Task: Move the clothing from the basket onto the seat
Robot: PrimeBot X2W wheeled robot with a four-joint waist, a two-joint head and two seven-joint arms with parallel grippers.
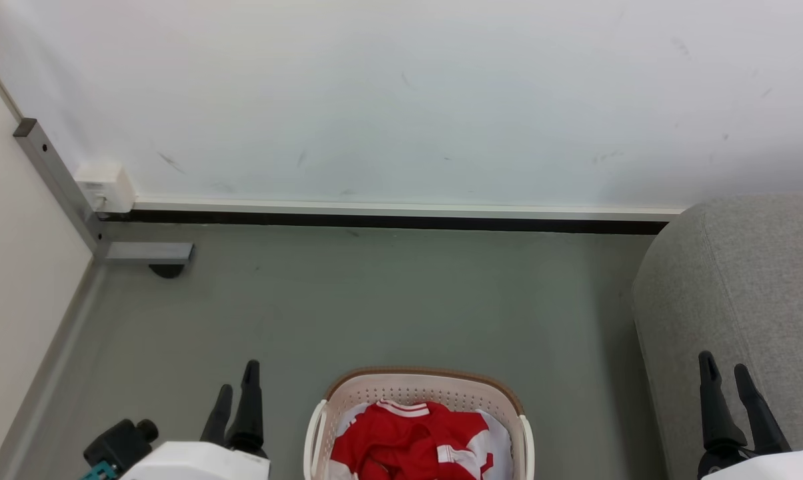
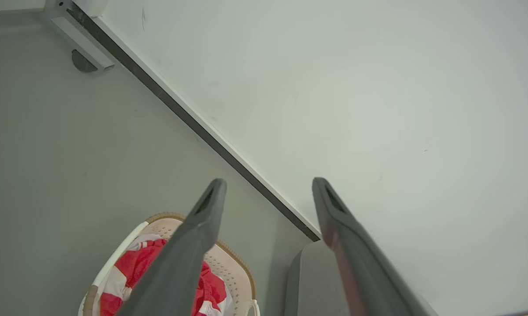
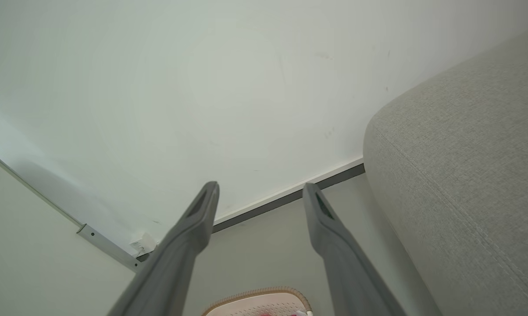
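Now we see the red striped fabric garment [image 1: 408,440] in the oval cream plastic basket [image 1: 421,372], bottom centre; left gripper [image 1: 238,380], right gripper [image 1: 723,363] splayed, empty

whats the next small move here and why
Probably lower the left gripper, the nearer one, toward the clothing in the basket: it and the right gripper stand open and empty, and the clothing is not yet on the seat.

No readable text, label, brand, number or sign on anything in view
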